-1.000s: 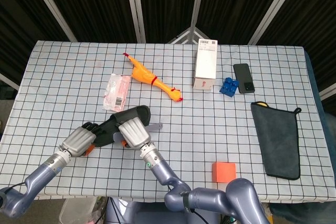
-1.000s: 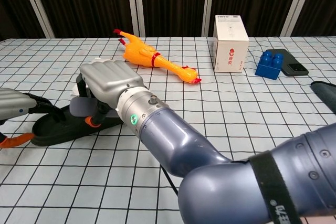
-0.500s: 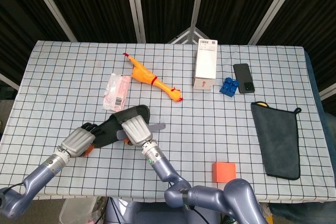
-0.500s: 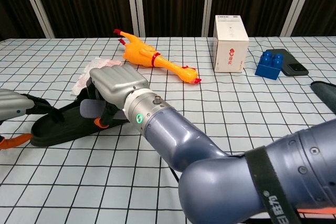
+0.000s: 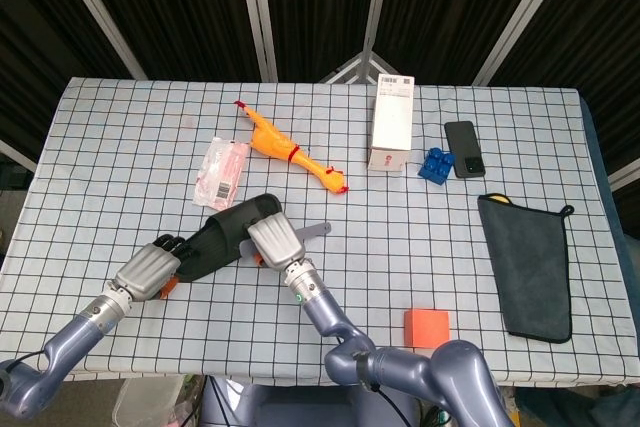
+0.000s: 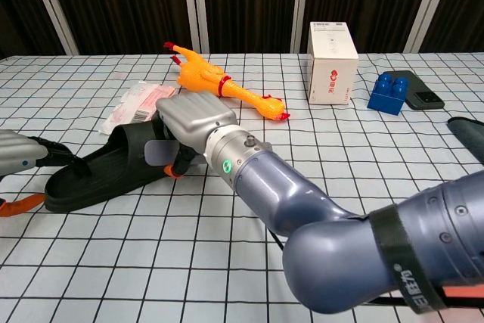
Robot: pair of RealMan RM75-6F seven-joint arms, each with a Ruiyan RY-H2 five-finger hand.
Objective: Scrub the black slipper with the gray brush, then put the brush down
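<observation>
Scrubbing right hand (image 5: 274, 240) shifted toeward

The slipper (image 5: 222, 237) (image 6: 112, 166) is a black open-toed slide lying sole-down, its long axis running diagonally. Its heel end sits against the dark fingers of the left hand (image 5: 150, 268) (image 6: 21, 151), and its strap end lies just under and beside the right hand (image 5: 276, 241) (image 6: 195, 122). The strap arches up over the footbed.

The brush (image 5: 305, 234) (image 6: 162, 153) is gray. The right hand grips it, fingers wrapped over its top. The handle sticks out past the hand, away from the slipper. The head rests at the slipper's strap end, close to the hand's palm side.
</observation>
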